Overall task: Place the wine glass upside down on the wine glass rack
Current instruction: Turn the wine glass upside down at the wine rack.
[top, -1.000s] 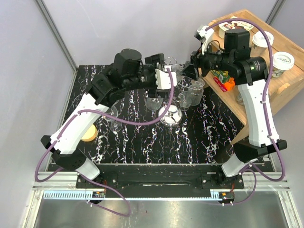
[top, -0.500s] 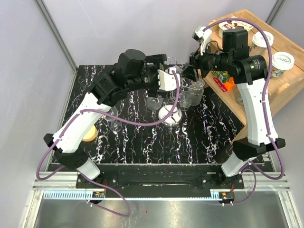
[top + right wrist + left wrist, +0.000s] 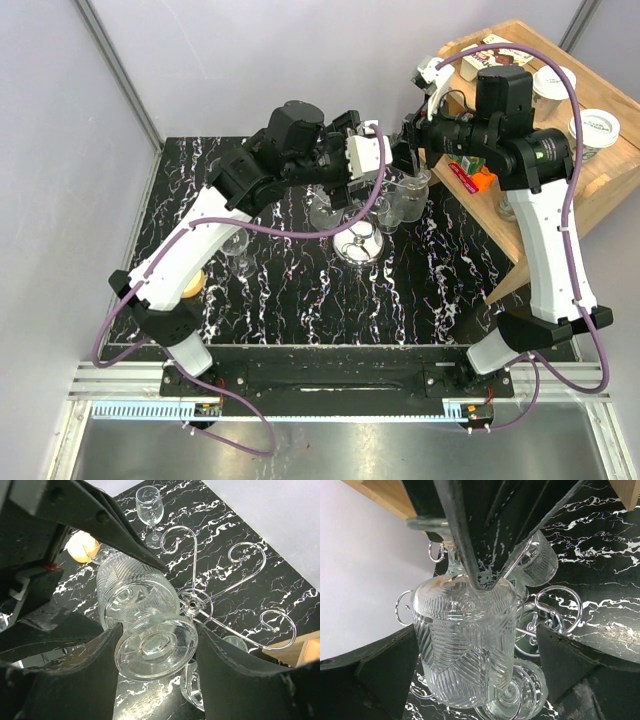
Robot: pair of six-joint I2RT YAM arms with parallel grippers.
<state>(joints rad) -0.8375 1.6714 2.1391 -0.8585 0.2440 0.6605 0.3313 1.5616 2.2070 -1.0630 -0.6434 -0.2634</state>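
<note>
The wine glass (image 3: 465, 650), ribbed with a short stem, hangs upside down, with its foot (image 3: 156, 650) on top. My right gripper (image 3: 157, 635) is shut on the foot from both sides. My left gripper (image 3: 477, 635) is open around the bowl, with a gap showing at its right finger (image 3: 570, 665). The chrome wine glass rack (image 3: 192, 602) stands right beside the glass, its curled arms (image 3: 555, 610) spreading behind it. In the top view both grippers meet above the rack's disc base (image 3: 360, 243), left gripper (image 3: 372, 150) and right gripper (image 3: 408, 135).
Other glasses hang on the rack (image 3: 405, 200) (image 3: 540, 562) (image 3: 235, 645). A plain wine glass stands on the marble top (image 3: 150, 505) (image 3: 238, 245). A yellow round object (image 3: 190, 285) lies at the left. A wooden stand with cups (image 3: 560, 120) is at the right.
My left gripper has moved right and down toward the right gripper. The right arm has risen slightly, its gripper staying over the rack.
</note>
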